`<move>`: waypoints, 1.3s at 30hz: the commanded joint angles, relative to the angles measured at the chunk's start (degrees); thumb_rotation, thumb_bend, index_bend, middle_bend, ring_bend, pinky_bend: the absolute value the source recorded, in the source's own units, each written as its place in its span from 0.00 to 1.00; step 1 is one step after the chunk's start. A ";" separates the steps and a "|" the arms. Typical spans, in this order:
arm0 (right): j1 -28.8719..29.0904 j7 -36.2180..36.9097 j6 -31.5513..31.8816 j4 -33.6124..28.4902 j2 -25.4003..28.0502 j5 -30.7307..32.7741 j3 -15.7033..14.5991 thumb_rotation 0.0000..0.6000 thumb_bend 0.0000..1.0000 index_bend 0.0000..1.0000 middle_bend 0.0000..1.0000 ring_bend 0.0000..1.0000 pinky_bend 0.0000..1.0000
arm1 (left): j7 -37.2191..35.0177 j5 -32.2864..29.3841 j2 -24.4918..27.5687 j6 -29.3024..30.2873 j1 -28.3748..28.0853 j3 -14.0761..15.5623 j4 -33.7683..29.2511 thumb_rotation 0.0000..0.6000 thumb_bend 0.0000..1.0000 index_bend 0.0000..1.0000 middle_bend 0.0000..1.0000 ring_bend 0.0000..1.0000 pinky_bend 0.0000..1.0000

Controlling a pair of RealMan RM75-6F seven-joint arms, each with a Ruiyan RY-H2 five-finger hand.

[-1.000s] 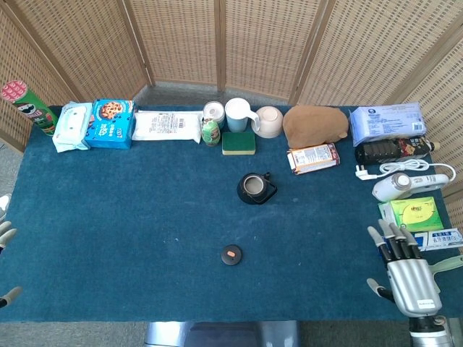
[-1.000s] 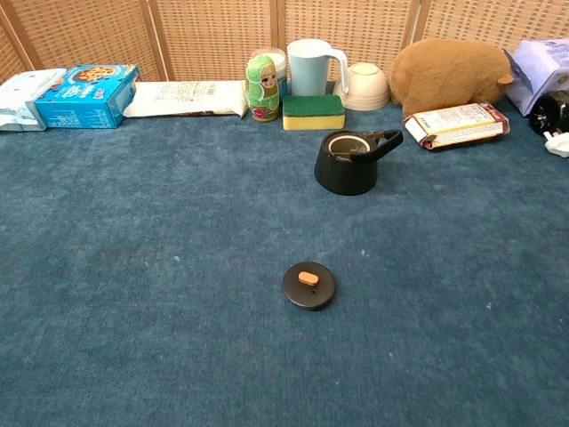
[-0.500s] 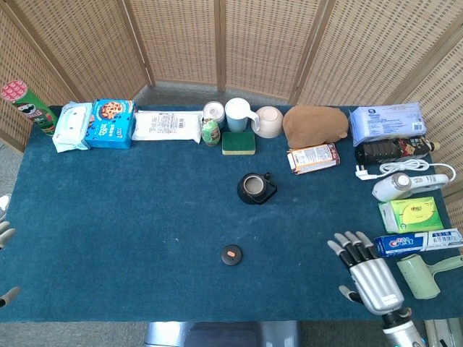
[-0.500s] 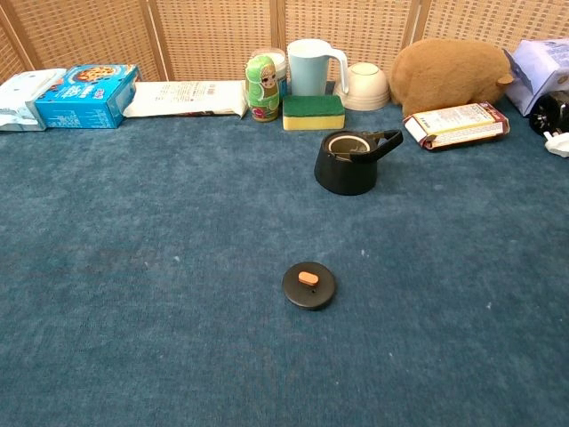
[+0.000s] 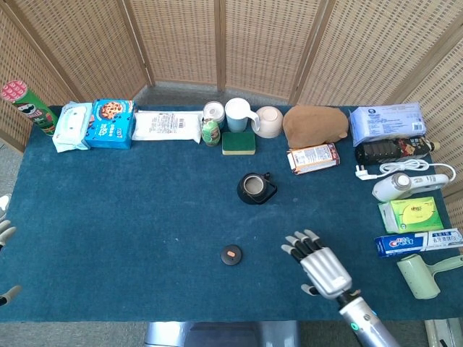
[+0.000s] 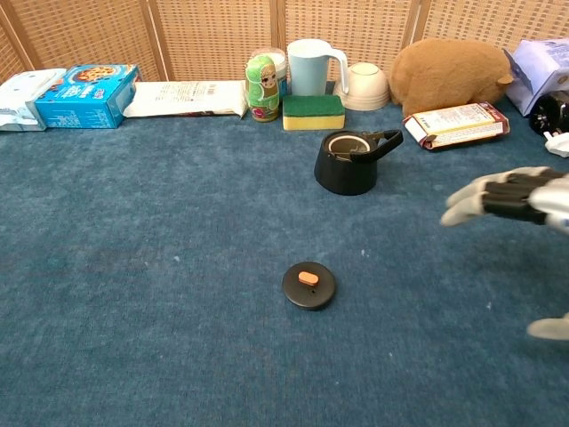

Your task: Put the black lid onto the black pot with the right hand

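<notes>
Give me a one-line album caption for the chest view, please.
The open right hand reaches in from the right toward the black lid lying on the blue table, with the uncovered black pot waiting behind.

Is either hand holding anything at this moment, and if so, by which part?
Nothing is held. The right hand is open above the table, apart from the black lid. Only the left hand's fingertips show at the edge, with nothing in them.
</notes>
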 commanded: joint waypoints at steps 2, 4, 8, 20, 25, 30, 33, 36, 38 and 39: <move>3.54 -4.67 -3.89 -1.71 -3.98 5.23 2.23 1.00 0.10 0.20 0.13 0.09 0.00 | -0.55 -0.28 0.20 -0.19 -0.11 -0.09 0.10 1.00 0.14 0.00 0.00 0.00 0.05; 4.44 -5.45 -4.69 -1.77 -5.03 6.50 2.68 1.00 0.10 0.21 0.13 0.09 0.00 | -0.80 -0.30 0.27 -0.17 -0.13 -0.12 0.13 1.00 0.14 0.00 0.00 0.00 0.05; 6.34 -7.20 -5.75 -1.54 -7.16 8.99 3.47 1.00 0.10 0.22 0.12 0.09 0.00 | -1.46 -0.41 0.45 0.00 -0.07 -0.16 0.30 1.00 0.14 0.00 0.00 0.00 0.05; 11.00 -9.71 -6.65 0.65 -13.25 15.50 5.07 1.00 0.12 0.25 0.10 0.08 0.00 | -2.10 -0.61 0.44 0.18 0.05 -0.26 0.54 1.00 0.14 0.00 0.00 0.00 0.05; 12.72 -11.24 -6.39 2.36 -15.60 18.18 5.62 1.00 0.13 0.25 0.09 0.08 0.00 | -1.95 -1.08 0.40 -0.12 -0.05 -0.45 0.42 1.00 0.14 0.00 0.00 0.00 0.05; 14.28 -13.50 -6.11 3.87 -17.95 21.27 5.48 1.00 0.14 0.25 0.09 0.08 0.00 | -2.24 -0.95 0.54 -0.12 -0.08 -0.43 0.47 1.00 0.14 0.00 0.00 0.00 0.05; 14.96 -14.11 -5.77 4.51 -19.01 22.68 5.24 1.00 0.15 0.25 0.09 0.08 0.00 | -2.62 -1.18 0.61 0.00 -0.03 -0.53 0.56 1.00 0.14 0.00 0.00 0.00 0.05; 15.80 -14.81 -5.48 4.82 -20.04 24.18 5.28 1.00 0.17 0.25 0.09 0.08 0.00 | -2.61 -1.26 0.59 0.09 0.02 -0.60 0.59 1.00 0.14 0.00 0.00 0.00 0.05; 16.31 -15.29 -5.24 4.90 -20.53 24.81 5.26 1.00 0.18 0.25 0.09 0.08 0.00 | -2.71 -1.22 0.61 0.07 0.01 -0.59 0.58 1.00 0.14 0.00 0.00 0.00 0.05; 16.54 -15.56 -5.06 4.97 -20.78 25.11 5.26 1.00 0.18 0.25 0.09 0.08 0.00 | -2.70 -1.24 0.62 0.07 0.00 -0.60 0.57 1.00 0.14 0.00 0.00 0.00 0.05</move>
